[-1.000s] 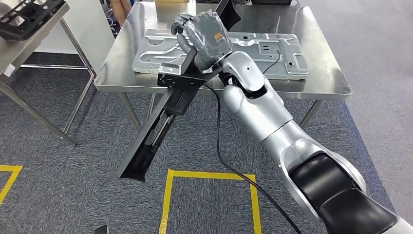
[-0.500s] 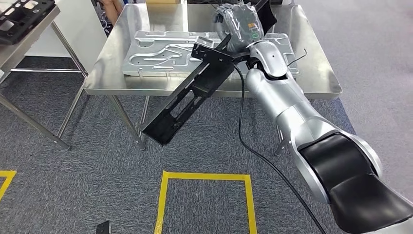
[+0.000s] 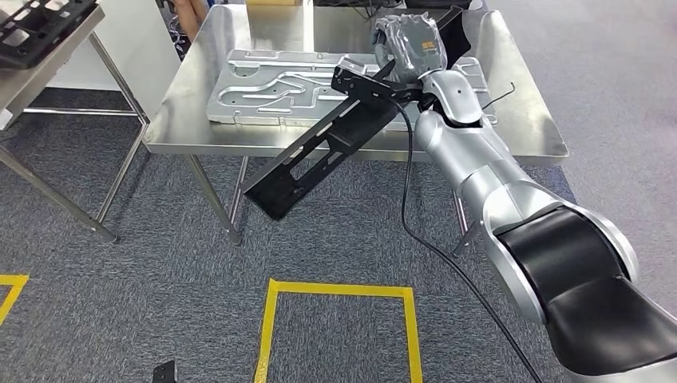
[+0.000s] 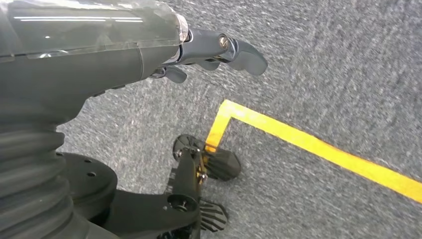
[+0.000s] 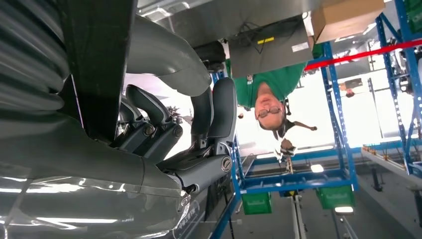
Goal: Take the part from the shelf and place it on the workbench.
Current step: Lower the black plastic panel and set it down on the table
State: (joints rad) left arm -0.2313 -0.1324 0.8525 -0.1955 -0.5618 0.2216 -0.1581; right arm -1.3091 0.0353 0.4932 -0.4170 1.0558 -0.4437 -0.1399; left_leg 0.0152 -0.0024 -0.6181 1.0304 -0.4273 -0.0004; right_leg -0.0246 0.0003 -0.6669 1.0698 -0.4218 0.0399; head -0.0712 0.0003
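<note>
right hand (image 3: pixel 409 44): closed round the upper end of the black part (image 3: pixel 319 155), held over the tabletop (image 3: pixel 523 128). Right wrist view shows the fingers (image 5: pixel 219 112) wrapped against the part's dark flat face (image 5: pixel 97 59).
part: long black bracket with slots, tilted. From the hand it slopes down and toward the robot's left; the low end hangs past the tabletop's near edge, above the grey carpet (image 3: pixel 120 303). Top end sticks out just beyond the hand.
left hand (image 4: pixel 149 50): hangs low over the carpet, holds nothing. Fingers (image 4: pixel 239 50) look only slightly curled; how far apart they are, can't tell.
stamped metal plate (image 3: pixel 271 84): lies flat on the tabletop, just to the left of the right hand, under the part's upper stretch. Touching or not: can't tell.
black cable (image 3: pixel 415 231): runs from the right wrist down toward the floor.
yellow tape (image 3: pixel 339 291): rectangle outline on the carpet, below the part's low end.
person (image 5: pixel 271 97): green top, beyond the right hand's fingers, by blue racking (image 5: pixel 338 129).
</note>
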